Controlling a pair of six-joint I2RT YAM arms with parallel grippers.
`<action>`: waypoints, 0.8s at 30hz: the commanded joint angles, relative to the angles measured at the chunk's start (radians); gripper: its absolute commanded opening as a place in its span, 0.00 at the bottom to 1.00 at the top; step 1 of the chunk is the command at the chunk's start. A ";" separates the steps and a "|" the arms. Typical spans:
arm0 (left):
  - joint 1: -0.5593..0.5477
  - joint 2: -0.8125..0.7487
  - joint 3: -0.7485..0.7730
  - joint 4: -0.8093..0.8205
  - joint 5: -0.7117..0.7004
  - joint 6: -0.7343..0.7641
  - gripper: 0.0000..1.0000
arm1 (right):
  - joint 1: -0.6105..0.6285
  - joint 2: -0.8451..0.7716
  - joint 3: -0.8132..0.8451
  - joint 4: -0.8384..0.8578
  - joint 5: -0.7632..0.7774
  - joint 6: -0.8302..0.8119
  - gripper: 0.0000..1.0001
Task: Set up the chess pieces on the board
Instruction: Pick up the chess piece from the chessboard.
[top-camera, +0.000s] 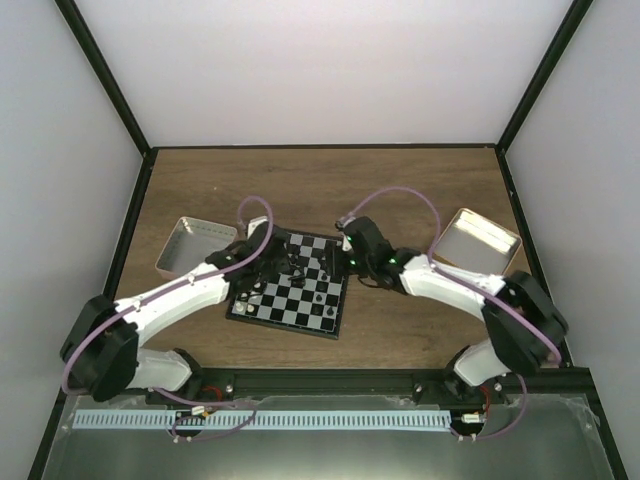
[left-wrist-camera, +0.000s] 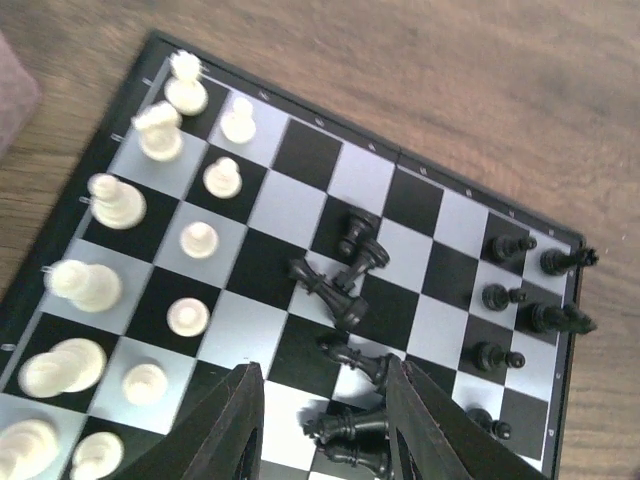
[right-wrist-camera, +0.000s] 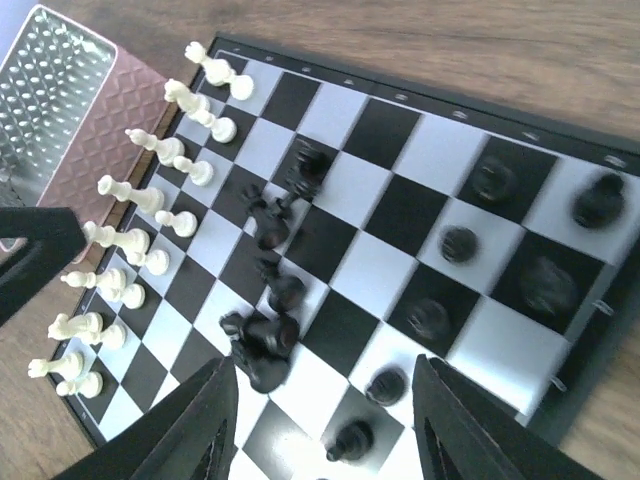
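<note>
The left pincer hangs jaws apart over the small black-and-white checked board, toppled black chess pieces lying loose between and just beyond its fingers; the right pincer is likewise spread, gripping nothing, above a standing black pawn; cream pieces stand in two rows along the board's left edge; upright black pieces line its right edge; the board lies mid-way on the brown wooden bench, between a pinkish shallow square tin at left and a pale metal tin at right

White arm links, black joints, purple cables, dark wedge fingers.
</note>
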 joint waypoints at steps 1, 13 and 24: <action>0.046 -0.127 -0.060 0.058 -0.049 -0.042 0.37 | 0.046 0.161 0.168 -0.071 -0.064 -0.143 0.49; 0.150 -0.381 -0.212 0.049 -0.082 -0.034 0.39 | 0.112 0.482 0.520 -0.222 -0.005 -0.238 0.38; 0.171 -0.423 -0.239 0.055 -0.077 -0.014 0.40 | 0.114 0.584 0.633 -0.269 0.024 -0.271 0.38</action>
